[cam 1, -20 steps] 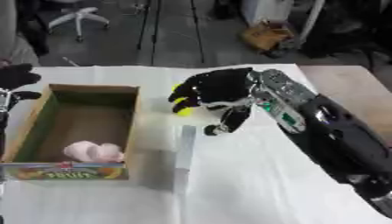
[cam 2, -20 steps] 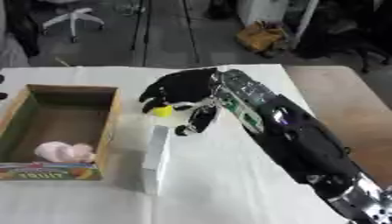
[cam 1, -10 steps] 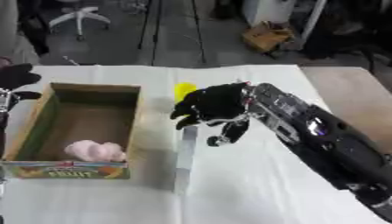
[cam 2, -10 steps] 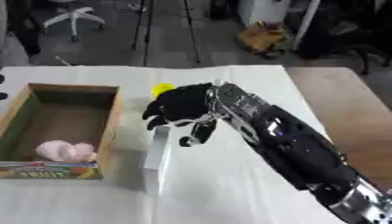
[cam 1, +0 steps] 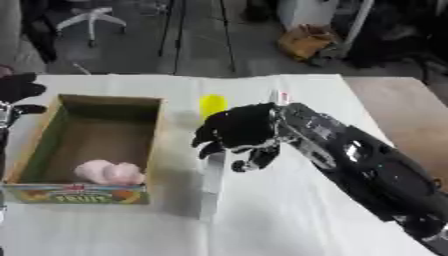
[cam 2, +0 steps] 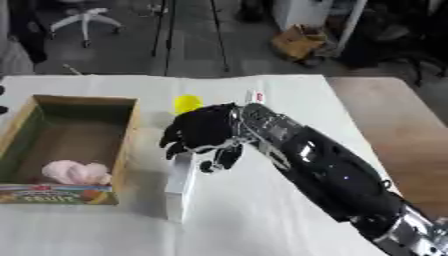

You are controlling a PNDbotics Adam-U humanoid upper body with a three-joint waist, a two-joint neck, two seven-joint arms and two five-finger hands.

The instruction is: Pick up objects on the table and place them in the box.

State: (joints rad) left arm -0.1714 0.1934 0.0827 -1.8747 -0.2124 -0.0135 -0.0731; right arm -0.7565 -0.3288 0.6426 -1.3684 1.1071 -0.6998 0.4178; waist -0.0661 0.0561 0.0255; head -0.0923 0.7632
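A long white box [cam 1: 210,186] lies on the white table [cam 1: 289,220], just right of the cardboard box [cam 1: 156,131]. My right hand [cam 1: 243,133] hangs over its far end, open, with fingers [cam 1: 206,146] dropping on the left side and the thumb [cam 1: 251,162] on the right. Behind the hand a yellow rounded thing [cam 1: 213,105] sits free on the table. A pink soft thing [cam 1: 108,172] lies in the cardboard box's near end. My left hand [cam 1: 17,89] shows at the left edge, beside the cardboard box's far corner.
A small white and red thing [cam 2: 254,96] lies on the table behind my right forearm. A brown surface [cam 1: 398,115] adjoins the table on the right. Beyond the far edge are floor, a chair base and a cardboard carton.
My right hand has moved down, away from the yellow thing, which now shows uncovered, and has come over the far end of the white box.
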